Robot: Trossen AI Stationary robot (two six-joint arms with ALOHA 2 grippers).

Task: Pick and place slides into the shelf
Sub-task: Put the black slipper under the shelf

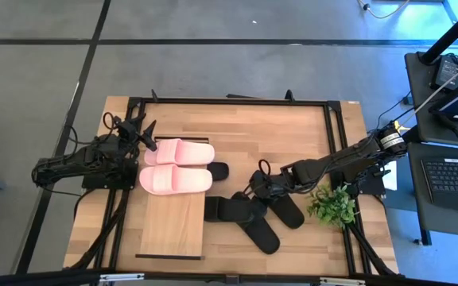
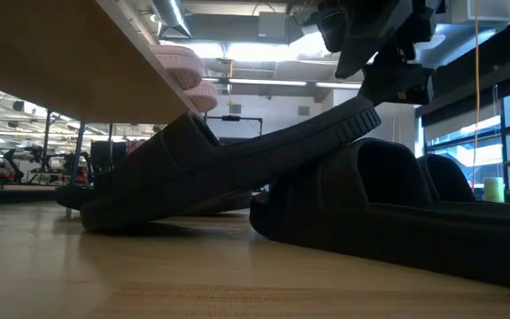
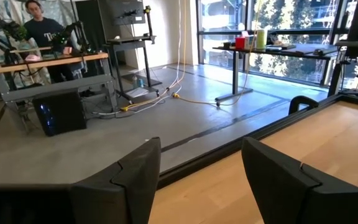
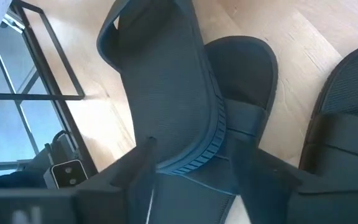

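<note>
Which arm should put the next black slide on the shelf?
The right. Its hand is already at a black slide, tilted with one end lifted off the table, beside the shelf. The left hand is open and empty by the pink slides.

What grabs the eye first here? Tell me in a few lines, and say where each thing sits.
The pale pink pair of slides lies side by side on the shelf at the table's left. Right of the shelf, the black slides lie jumbled on the tabletop, and the right gripper is half open at one black slide, which has its heel end tipped up. The left gripper hovers open beside the pink pair.
</note>
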